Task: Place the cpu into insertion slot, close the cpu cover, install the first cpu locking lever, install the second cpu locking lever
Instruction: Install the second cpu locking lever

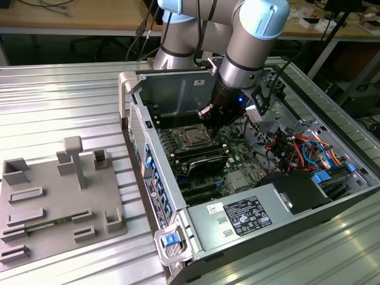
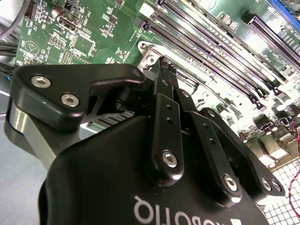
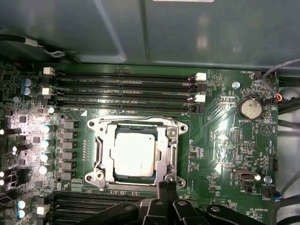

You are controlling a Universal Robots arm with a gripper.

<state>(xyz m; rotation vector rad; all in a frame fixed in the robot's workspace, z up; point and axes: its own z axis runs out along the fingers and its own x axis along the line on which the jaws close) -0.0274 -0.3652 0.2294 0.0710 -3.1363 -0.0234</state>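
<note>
Your open computer case [image 1: 155, 196] lies on the ribbed worktop [image 1: 59, 101] and holds the green board [image 3: 220, 140]. On that board, the cpu [image 3: 134, 153] sits flat in the slot [image 3: 99, 165], plain silver top showing. The cover [image 3: 169, 143] lies down around it, framing the chip. Your gripper [image 3: 167, 186] is at the socket's edge, fingers [image 2: 165, 75] together at the tips, holding nothing.

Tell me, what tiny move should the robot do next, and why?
Probably a small push at the corner of the slot, to start locking things down. The cpu already lies in the slot, the cover looks flat around it, and the hand sits right at that corner.
</note>
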